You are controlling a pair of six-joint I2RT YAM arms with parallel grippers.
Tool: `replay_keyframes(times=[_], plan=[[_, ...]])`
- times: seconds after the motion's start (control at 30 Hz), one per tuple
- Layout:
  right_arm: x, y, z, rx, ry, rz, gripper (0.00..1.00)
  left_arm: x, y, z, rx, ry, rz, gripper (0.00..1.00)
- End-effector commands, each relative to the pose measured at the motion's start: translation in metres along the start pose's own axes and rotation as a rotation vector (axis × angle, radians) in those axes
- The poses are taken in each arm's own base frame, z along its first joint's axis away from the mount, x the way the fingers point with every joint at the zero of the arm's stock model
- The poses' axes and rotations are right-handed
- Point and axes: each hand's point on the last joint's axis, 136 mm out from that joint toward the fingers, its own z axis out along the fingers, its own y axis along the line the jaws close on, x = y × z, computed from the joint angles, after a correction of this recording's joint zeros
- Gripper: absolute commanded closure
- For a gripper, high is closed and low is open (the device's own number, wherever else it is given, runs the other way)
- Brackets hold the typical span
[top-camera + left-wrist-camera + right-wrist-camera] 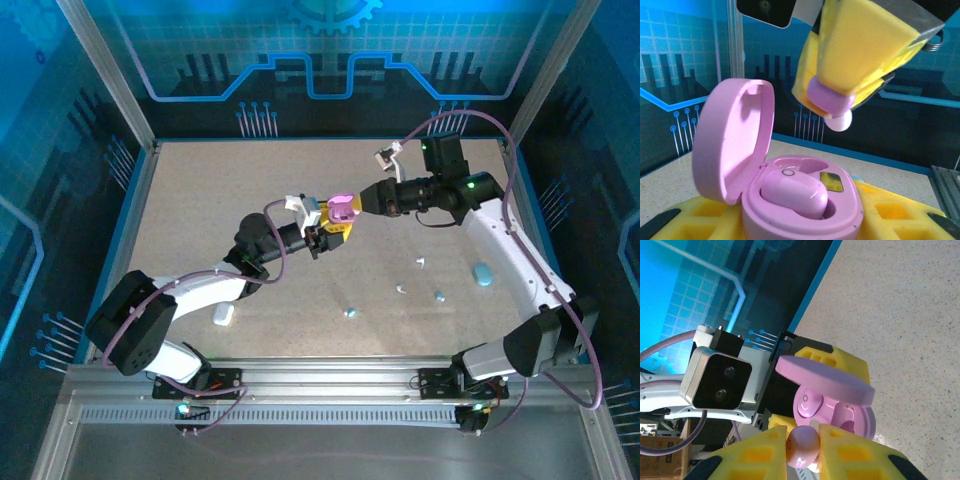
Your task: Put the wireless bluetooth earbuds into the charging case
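Observation:
An open purple charging case [805,220] sits between the yellow pads of my left gripper [800,227], which is shut on it, lid [730,140] tilted up. One purple earbud [792,192] lies seated in the case; the socket beside it [807,165] is empty. My right gripper [802,450] is shut on a second purple earbud [802,446], held just above the case [840,415], apart from it. In the top view both grippers [335,232] [362,200] meet at the case [343,208] over mid-table.
On the table to the right lie a light blue case [483,273], two white buds [420,263] [401,289] and two light blue buds [439,296] [351,312]. A white case [223,315] lies near the left arm. Walls enclose the table.

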Motion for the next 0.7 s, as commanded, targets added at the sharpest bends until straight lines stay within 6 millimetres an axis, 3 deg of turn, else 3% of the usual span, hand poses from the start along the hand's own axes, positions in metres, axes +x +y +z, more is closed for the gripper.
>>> replay_keyframes(times=[0.0, 0.67], plan=[[-0.005, 0.005, 0.006, -0.004, 0.004, -0.025, 0.80, -0.013, -0.008, 0.003, 0.055, -0.038, 0.001, 0.56], [0.014, -0.014, 0.020, 0.078, 0.080, -0.050, 0.77, -0.025, -0.009, 0.003, 0.062, -0.085, -0.029, 0.56]])
